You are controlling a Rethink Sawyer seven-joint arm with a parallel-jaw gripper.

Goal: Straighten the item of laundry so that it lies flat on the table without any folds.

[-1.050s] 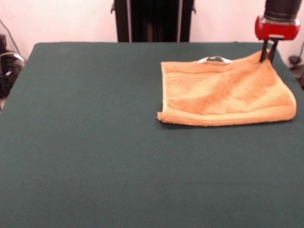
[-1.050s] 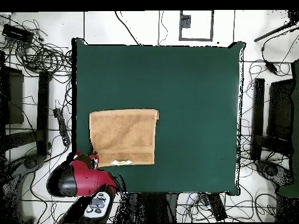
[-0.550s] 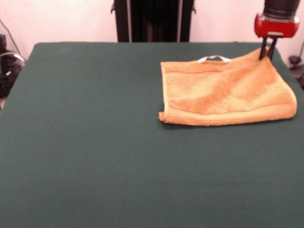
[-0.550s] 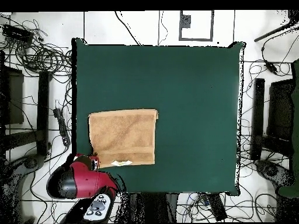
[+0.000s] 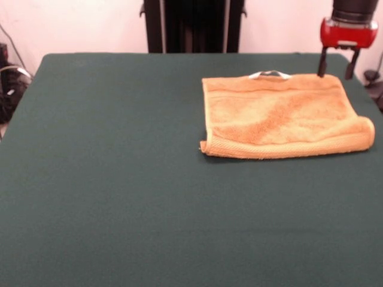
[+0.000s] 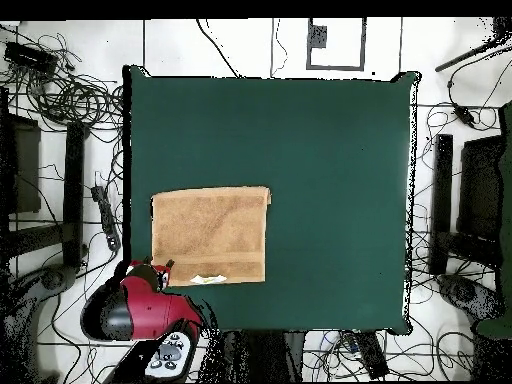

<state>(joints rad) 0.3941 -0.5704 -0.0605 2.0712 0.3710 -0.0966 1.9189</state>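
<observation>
Dark green cloth covers a large rectangular table point(image 5: 119, 179), which fills most of the front view beneath a pale wall. Around it, seen from overhead, lie tangled cables and dark equipment on a light floor.

A red and black arm reaches down over one corner of the table. Its gripper point(image 5: 335, 63) hangs with two thin dark fingers point(image 5: 323, 63) spread apart, and nothing is held between them. The fingertips sit just above and beside the far corner of the item of laundry point(image 5: 281, 116), not gripping it.

This item of laundry is an orange-tan terry towel, roughly rectangular as it lies. It spreads out from directly below the gripper toward the middle of the table, resting on the cloth. The edge farthest from the gripper, on the camera side in the front view, looks thick and rounded, as if doubled over. A small white tag point(image 5: 270, 74) stands up from the towel's far edge, a short way along from the gripper.

From overhead, the gripper point(image 6: 150, 268) sits at the towel's corner point(image 6: 210, 235), near the table's edge.
</observation>
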